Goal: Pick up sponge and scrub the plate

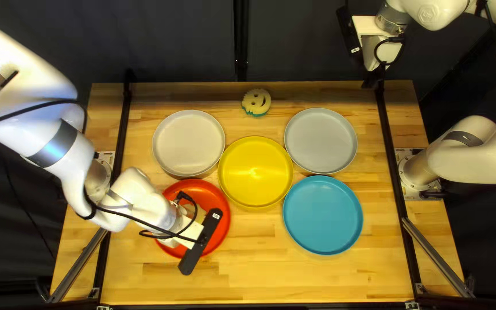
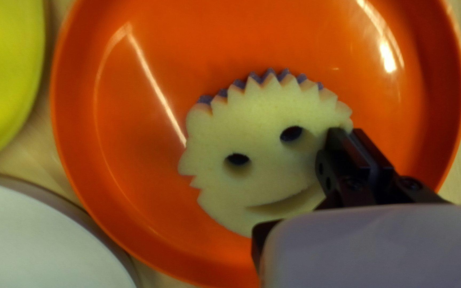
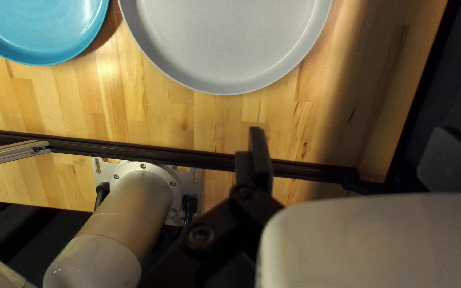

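- The red plate's rim [image 2: 58,106] rings the left gripper [image 1: 190,229], a wall against low sideways travel.
- Just outside that rim, the yellow plate [image 2: 6,69] and white plate [image 2: 44,245] crowd the same side of it.
- Bare tabletop [image 1: 265,264] offers low passage beside the left gripper, along the near edge.
- A black rail [image 3: 188,154] runs below the right gripper [image 1: 370,77]; open wood separates the rail from the gray plate [image 3: 225,88] ahead.
- Beside the right gripper, the arm's base [image 3: 145,197] blocks low movement.
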Motion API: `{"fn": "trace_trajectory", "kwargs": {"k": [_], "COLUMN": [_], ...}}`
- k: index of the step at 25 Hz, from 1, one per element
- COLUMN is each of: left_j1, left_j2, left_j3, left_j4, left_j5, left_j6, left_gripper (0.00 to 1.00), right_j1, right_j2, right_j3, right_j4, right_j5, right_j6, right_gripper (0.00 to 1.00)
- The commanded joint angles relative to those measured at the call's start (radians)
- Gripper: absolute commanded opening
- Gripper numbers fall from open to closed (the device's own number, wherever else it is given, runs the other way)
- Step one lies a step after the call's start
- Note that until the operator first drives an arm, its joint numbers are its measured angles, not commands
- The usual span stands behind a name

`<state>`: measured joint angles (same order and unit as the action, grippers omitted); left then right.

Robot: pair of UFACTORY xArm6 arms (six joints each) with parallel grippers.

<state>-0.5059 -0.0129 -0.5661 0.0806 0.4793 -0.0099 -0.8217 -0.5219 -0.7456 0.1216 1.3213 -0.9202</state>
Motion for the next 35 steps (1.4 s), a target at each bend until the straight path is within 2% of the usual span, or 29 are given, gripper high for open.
{"fn": "trace_trajectory", "kwargs": {"k": [1,9,12,14,18,21,30,35], "left_j1": [0.017,-0.002,-0.011,-0.007,0.068,0.104,0.150,0.139], "left_j2": [0.011,-0.088,-0.162,-0.192,-0.270,-0.259,-0.136,-0.127], "left_j3": [-0.007,0.144,0.213,0.229,0.281,0.270,0.136,0.132], "left_j4": [0.005,-0.032,-0.054,-0.059,-0.082,-0.095,-0.097,-0.089], "left_j5": [-0.013,-0.047,-0.024,-0.005,0.033,0.031,0.009,-0.003], "left_j6": [0.025,0.006,-0.009,-0.012,0.052,0.091,0.167,0.163], "left_gripper": [0.00,0.00,0.00,0.00,0.00,0.00,0.00,0.00], "right_j1": [0.000,0.000,0.000,0.000,0.000,0.000,0.000,0.000], "right_j2": [0.000,0.000,0.000,0.000,0.000,0.000,0.000,0.000], "right_j3": [0.000,0.000,0.000,0.000,0.000,0.000,0.000,0.000], "right_j4": [0.000,0.000,0.000,0.000,0.000,0.000,0.000,0.000], "right_j5": [0.000,0.000,0.000,0.000,0.000,0.000,0.000,0.000], "right_j6": [0.000,0.000,0.000,0.000,0.000,0.000,0.000,0.000], "right_gripper": [1.00,1.00,1.00,1.00,1.00,1.00,1.00,1.00]}}
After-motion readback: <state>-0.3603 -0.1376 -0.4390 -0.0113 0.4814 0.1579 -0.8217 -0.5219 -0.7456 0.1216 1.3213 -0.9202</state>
